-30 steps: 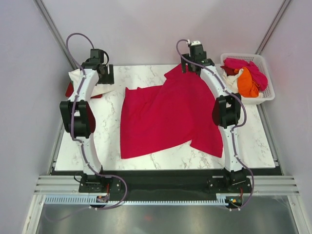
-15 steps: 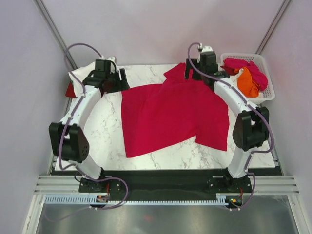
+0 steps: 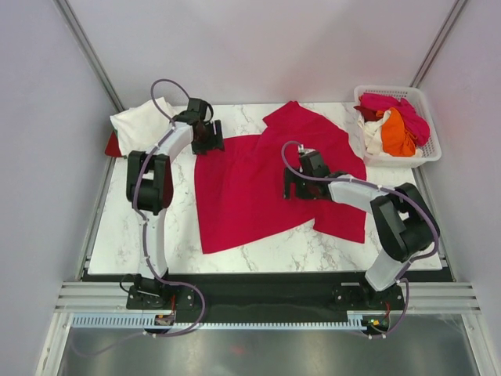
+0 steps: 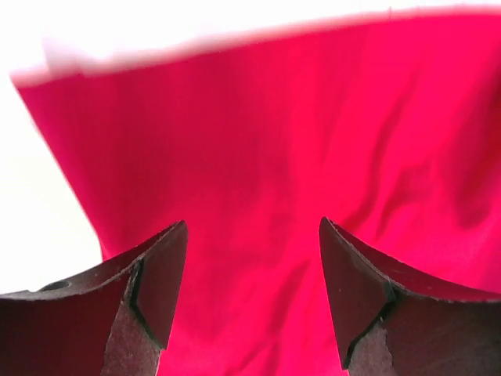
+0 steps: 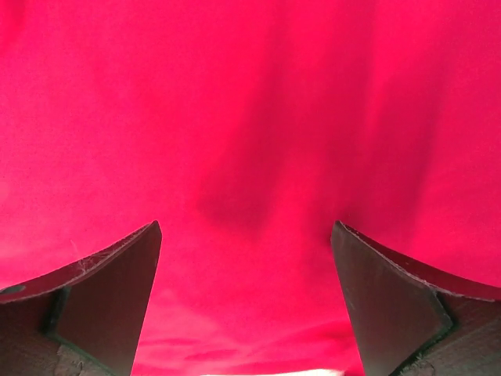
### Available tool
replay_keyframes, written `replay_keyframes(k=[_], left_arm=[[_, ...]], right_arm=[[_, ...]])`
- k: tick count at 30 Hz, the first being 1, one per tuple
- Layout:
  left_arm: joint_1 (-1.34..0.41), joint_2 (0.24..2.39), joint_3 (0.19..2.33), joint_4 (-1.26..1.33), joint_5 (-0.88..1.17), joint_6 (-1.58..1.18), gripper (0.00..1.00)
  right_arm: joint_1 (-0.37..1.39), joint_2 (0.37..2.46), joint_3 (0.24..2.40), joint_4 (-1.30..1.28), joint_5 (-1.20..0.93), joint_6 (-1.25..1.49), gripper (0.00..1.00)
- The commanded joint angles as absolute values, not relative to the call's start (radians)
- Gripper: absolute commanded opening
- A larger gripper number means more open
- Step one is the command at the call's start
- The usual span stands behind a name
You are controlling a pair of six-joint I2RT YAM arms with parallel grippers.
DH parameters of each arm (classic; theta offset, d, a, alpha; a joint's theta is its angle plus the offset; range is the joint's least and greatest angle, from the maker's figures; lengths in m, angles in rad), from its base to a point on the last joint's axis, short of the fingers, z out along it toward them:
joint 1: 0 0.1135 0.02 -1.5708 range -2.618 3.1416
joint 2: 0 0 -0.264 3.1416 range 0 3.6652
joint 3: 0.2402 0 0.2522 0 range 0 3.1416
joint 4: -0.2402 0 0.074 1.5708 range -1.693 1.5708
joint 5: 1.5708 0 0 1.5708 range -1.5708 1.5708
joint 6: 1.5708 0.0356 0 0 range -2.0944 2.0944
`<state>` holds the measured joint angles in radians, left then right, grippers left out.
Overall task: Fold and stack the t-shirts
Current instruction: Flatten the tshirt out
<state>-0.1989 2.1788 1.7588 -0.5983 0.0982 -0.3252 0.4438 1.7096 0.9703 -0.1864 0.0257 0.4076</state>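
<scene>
A large crimson t-shirt [image 3: 250,188] lies spread and creased across the marble table [image 3: 164,227]. My left gripper [image 3: 207,142] hovers at the shirt's far left corner, open. In the left wrist view the crimson cloth [image 4: 258,141] fills the space under the left gripper [image 4: 250,235], and nothing sits between its fingers. My right gripper [image 3: 292,186] is over the shirt's middle right, wide open. The right wrist view shows the same red cloth [image 5: 250,117] under the right gripper [image 5: 246,227]. A cream-white t-shirt [image 3: 141,121] lies at the table's far left corner.
A white lattice basket [image 3: 427,153] stands at the far right and holds pink [image 3: 395,106], orange [image 3: 398,133] and pale shirts. A dark red cloth [image 3: 113,146] pokes out beside the cream-white shirt. Bare marble shows to the left of and in front of the crimson shirt.
The left gripper swung right onto the crimson shirt's far left corner and narrowed slightly. The right gripper came from the far edge to the shirt's middle. The shirt's right part still lies spread about as far back.
</scene>
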Motion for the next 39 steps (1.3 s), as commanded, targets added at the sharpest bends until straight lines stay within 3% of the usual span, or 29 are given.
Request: replay_keyframes(k=[1, 6, 13, 20, 25, 28, 32, 39], left_arm=[[-0.195, 2.317, 1.981, -0.705, 0.025, -0.319, 0.75], [-0.183, 2.526, 2.297, -0.919, -0.124, -0.201, 0.76], [-0.098, 2.565, 2.373, -0.940, -0.155, -0.144, 0.78], [-0.097, 2.414, 2.353, -0.948, -0.130, -0.161, 0.77], [-0.175, 2.218, 2.310, -0.950, -0.141, -0.152, 0.83], [-0.225, 2.096, 2.244, -0.950, -0.159, -0.147, 0.84], [-0.282, 1.919, 1.971, -0.948, -0.152, -0.201, 0.83], [-0.322, 1.732, 1.461, -0.776, -0.060, -0.302, 0.79]], right_arm=[[0.501, 1.666, 0.887, -0.132, 0.003, 0.523, 0.98], [0.612, 1.615, 0.839, -0.115, -0.057, 0.699, 0.98], [0.805, 1.683, 0.945, -0.101, -0.057, 0.824, 0.98], [0.813, 1.657, 1.067, -0.384, 0.240, 0.704, 0.98], [0.779, 1.585, 1.179, -0.512, 0.353, 0.586, 0.98], [0.706, 1.554, 1.218, -0.526, 0.318, 0.539, 0.98], [0.559, 1.586, 1.278, -0.462, 0.174, 0.483, 0.98], [0.416, 1.989, 1.647, -0.445, -0.116, 0.339, 0.98]])
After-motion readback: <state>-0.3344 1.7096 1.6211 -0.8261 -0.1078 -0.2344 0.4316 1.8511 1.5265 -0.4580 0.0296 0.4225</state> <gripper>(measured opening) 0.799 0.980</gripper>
